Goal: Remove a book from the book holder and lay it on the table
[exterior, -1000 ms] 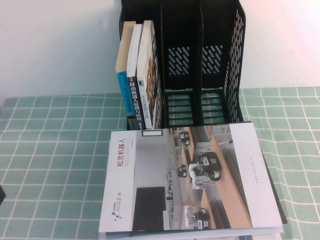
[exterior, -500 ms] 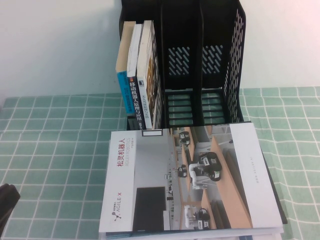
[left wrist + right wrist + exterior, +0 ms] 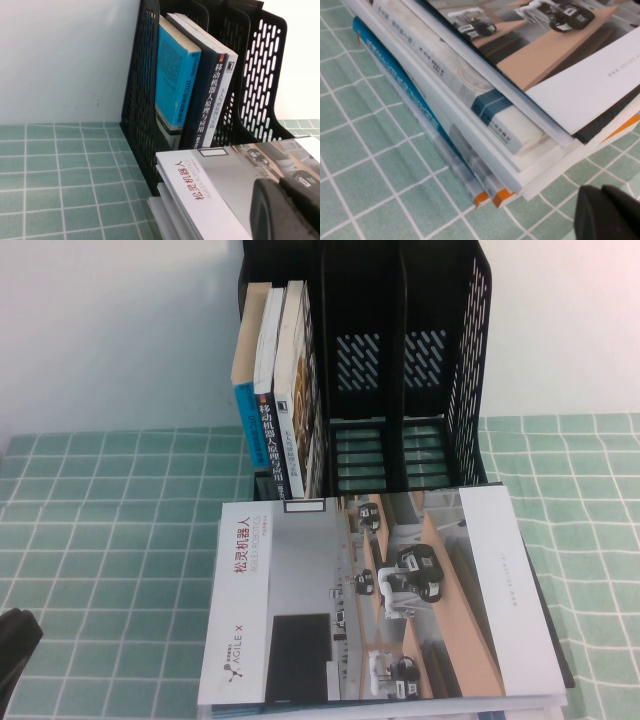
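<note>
The white-and-grey book (image 3: 380, 600) with the red title lies flat, cover up, on top of a stack of other books in front of the black book holder (image 3: 400, 370). It also shows in the left wrist view (image 3: 225, 185) and the right wrist view (image 3: 580, 65). My left gripper (image 3: 14, 652) is high above the table's near left, apart from the book; in its wrist view (image 3: 282, 202) its fingers are together and empty. My right gripper (image 3: 605, 212) is shut and empty, well above the table by the stack's corner; the high view does not show it.
Three upright books (image 3: 280, 390) fill the holder's left compartment; its middle and right compartments hold nothing. The stack (image 3: 470, 130) under the book has several books with blue and white spines. The mint-green grid table (image 3: 110, 520) is bare left of the stack. A white wall stands behind.
My left gripper has come into the high view at the bottom left corner. The book, the stack and the holder have not moved.
</note>
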